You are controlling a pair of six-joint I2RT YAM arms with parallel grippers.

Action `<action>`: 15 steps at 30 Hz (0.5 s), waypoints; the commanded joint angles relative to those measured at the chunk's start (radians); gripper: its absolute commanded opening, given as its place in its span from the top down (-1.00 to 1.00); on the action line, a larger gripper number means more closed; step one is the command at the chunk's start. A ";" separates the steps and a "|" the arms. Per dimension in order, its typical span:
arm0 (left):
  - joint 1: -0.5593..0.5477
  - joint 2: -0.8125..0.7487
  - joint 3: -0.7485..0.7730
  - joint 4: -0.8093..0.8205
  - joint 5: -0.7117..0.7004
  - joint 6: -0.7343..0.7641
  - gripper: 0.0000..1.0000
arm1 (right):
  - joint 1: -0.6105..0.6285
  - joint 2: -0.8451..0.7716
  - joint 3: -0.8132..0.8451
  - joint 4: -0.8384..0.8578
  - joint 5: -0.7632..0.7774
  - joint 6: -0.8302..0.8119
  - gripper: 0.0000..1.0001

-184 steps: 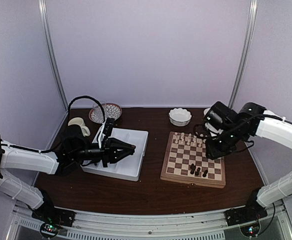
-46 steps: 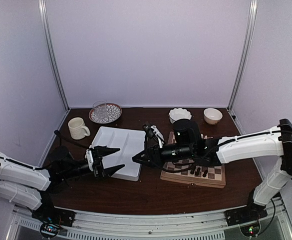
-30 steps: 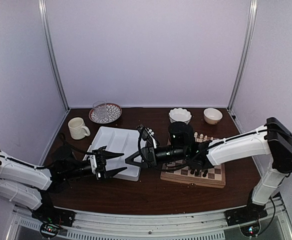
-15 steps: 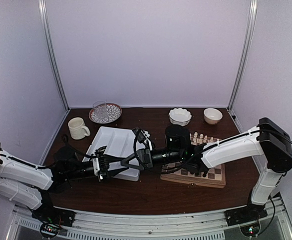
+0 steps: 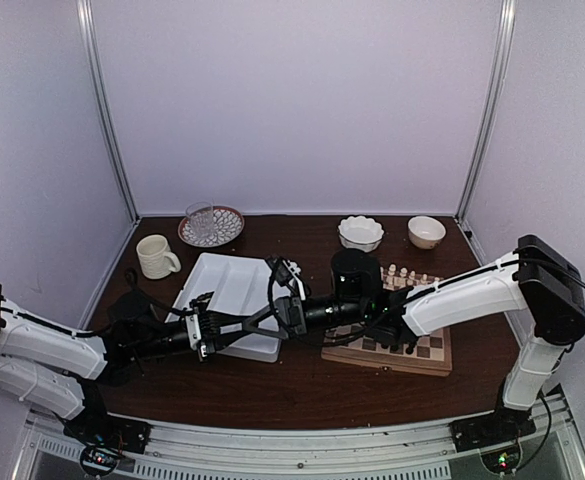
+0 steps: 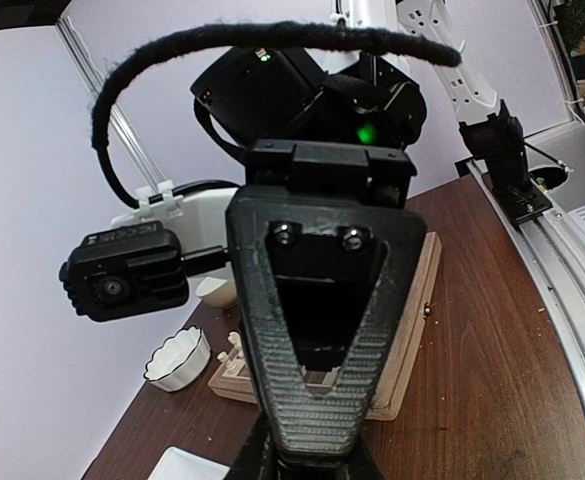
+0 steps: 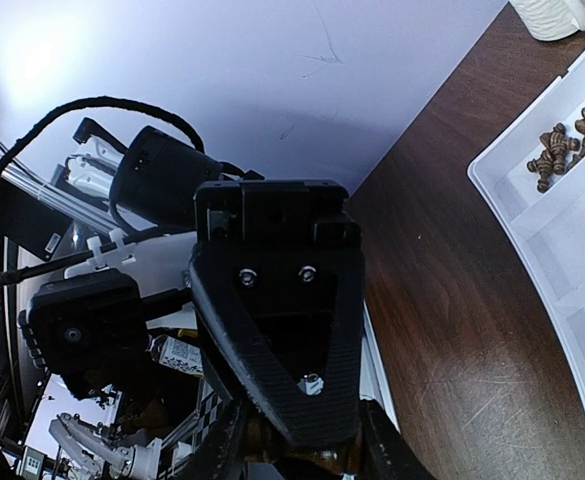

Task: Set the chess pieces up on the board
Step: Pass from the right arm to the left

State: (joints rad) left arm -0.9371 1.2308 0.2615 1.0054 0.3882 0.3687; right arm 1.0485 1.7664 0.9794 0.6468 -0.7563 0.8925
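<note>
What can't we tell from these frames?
1. Anything held between left gripper and right gripper: top view too small; each wrist view is filled by the other gripper.
2. Left part of the board: top view, right arm covers it.
3. How many chess pieces lie in the tray: right wrist view, frame edge cuts it.

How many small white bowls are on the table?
2. A scalloped bowl sits far back, behind the chessboard; a plain round bowl sits to its right, near the far right corner. No other is visible.

Lab test booth, white walls point(image 5: 292, 100), metal rail point(image 5: 302, 440)
</note>
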 commanded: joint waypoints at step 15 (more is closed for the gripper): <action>-0.006 0.068 0.079 -0.065 0.045 -0.062 0.91 | -0.156 -0.262 -0.099 -0.133 0.089 -0.193 -0.65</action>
State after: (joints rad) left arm -0.9379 1.2598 0.2977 0.9459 0.4030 0.3393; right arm 0.9421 1.6024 0.8909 0.6067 -0.7166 0.7792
